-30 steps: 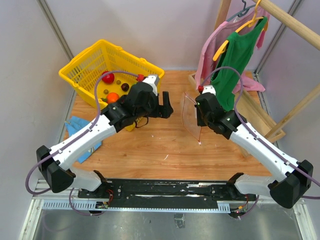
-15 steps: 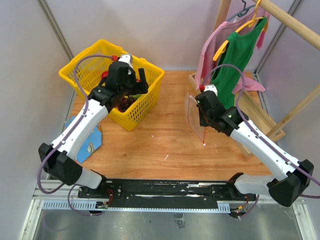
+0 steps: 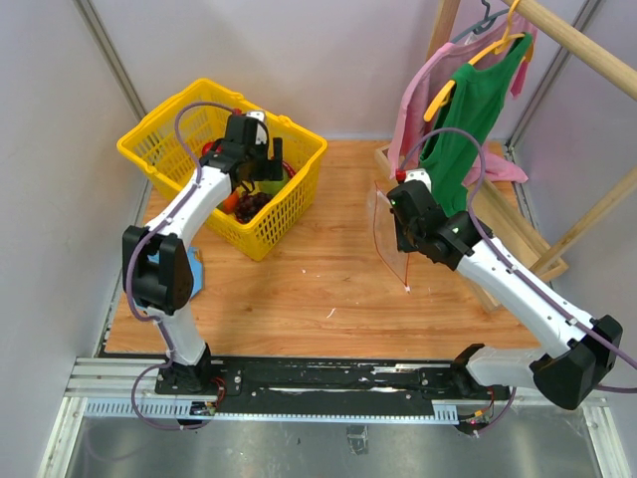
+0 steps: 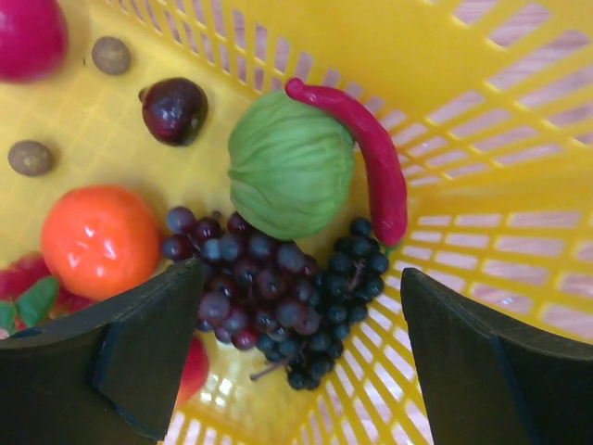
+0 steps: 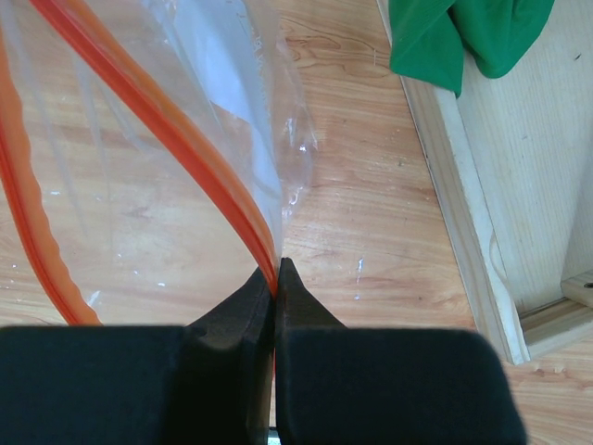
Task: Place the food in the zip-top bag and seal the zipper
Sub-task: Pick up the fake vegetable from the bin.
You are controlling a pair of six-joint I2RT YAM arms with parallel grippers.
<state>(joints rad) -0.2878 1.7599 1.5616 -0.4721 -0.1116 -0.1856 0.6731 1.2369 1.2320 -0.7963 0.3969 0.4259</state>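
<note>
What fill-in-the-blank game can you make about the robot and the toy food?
The left tool hangs open over a basket colored ___.
The right tool is shut on the zipper of the zip-top bag, which has ___ food inside.
The grape bunch lies beside a ball colored ___.
Missing words: yellow; no; green.

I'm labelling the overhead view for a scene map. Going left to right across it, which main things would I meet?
Yellow plastic mesh basket → crinkly clear zip-top bag with a red-orange strip, pinched by the right gripper → green top on a yellow hanger.
</note>
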